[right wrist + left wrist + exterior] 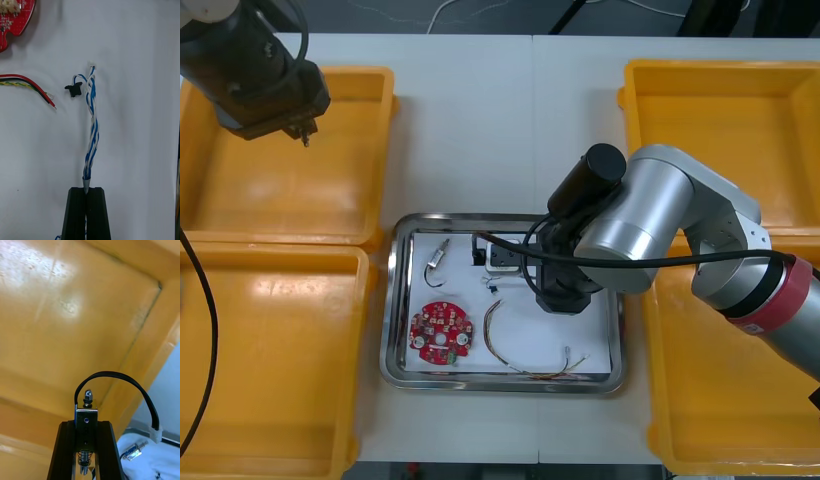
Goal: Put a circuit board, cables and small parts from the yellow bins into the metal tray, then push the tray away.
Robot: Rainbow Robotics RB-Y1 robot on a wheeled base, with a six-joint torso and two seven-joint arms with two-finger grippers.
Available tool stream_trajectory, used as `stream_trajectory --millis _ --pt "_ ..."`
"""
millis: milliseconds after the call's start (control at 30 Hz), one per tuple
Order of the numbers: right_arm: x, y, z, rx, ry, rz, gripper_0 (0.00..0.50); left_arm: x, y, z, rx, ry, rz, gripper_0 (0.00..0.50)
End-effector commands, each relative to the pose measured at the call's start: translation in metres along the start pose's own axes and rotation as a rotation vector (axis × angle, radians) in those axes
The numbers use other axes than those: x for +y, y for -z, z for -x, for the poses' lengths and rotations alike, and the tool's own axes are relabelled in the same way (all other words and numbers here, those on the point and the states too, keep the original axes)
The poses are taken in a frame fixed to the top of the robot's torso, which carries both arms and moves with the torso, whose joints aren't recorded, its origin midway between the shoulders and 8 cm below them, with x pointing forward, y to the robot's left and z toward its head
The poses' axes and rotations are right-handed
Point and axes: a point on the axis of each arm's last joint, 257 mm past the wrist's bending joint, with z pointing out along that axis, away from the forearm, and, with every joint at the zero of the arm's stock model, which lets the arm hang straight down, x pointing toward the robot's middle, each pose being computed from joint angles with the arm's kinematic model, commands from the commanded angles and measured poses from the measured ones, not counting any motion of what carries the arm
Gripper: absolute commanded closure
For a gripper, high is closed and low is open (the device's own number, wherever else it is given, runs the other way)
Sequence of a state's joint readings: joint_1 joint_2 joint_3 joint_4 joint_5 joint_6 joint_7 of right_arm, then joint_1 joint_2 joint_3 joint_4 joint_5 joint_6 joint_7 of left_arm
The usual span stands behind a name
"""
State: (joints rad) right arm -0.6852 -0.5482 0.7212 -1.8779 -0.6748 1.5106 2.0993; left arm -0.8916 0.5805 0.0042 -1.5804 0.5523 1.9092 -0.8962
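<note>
My right gripper (86, 189) is shut on the middle of a twisted blue and white cable (91, 123), which lies on the white floor of the metal tray (389, 330). The cable ends in a black connector (75, 90). In the tray also lie a round red circuit board (440, 335), a red and yellow cable (520, 362) and a small metal part (437, 262). My left gripper (86, 423) hovers over the far left yellow bin (290, 200), shut on a small metal part (86, 414) with a looping black cable (112, 375).
Yellow bins stand at both sides: near left (270, 380), far right (720, 110), near right (720, 400). The right arm's wrist (565, 290) covers the tray's right middle. A black and white connector (492, 258) lies beside it.
</note>
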Motion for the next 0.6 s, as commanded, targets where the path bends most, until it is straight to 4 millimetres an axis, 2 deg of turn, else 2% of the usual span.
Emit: stream_trajectory --millis 33,233,333,367,400,433,600 --pt "-0.002 -0.004 -0.013 0.027 0.019 -0.015 0.5 0.0 0.025 0.003 -0.074 -0.141 -0.051 0.5" --pt "-0.006 -0.006 -0.022 0.045 0.01 -0.024 0.485 -0.004 0.041 0.001 -0.144 -0.322 -0.074 0.5" --pt "-0.008 -0.006 -0.022 0.041 0.005 -0.028 0.287 -0.004 0.042 -0.007 -0.162 -0.395 -0.076 0.5" --pt "-0.01 -0.005 -0.021 0.033 0.001 -0.034 0.116 -0.003 0.044 -0.013 -0.176 -0.436 -0.076 0.5" --pt "-0.01 -0.005 -0.021 0.033 0.001 -0.034 0.116 -0.003 0.044 -0.013 -0.176 -0.436 -0.076 0.5" --pt "-0.011 -0.005 -0.021 0.027 -0.002 -0.038 0.008 -0.004 0.047 -0.016 -0.193 -0.489 -0.076 0.5" --pt "-0.015 0.001 -0.023 0.015 -0.027 -0.024 0.0 -0.002 0.053 -0.024 -0.228 -0.605 -0.075 0.5"
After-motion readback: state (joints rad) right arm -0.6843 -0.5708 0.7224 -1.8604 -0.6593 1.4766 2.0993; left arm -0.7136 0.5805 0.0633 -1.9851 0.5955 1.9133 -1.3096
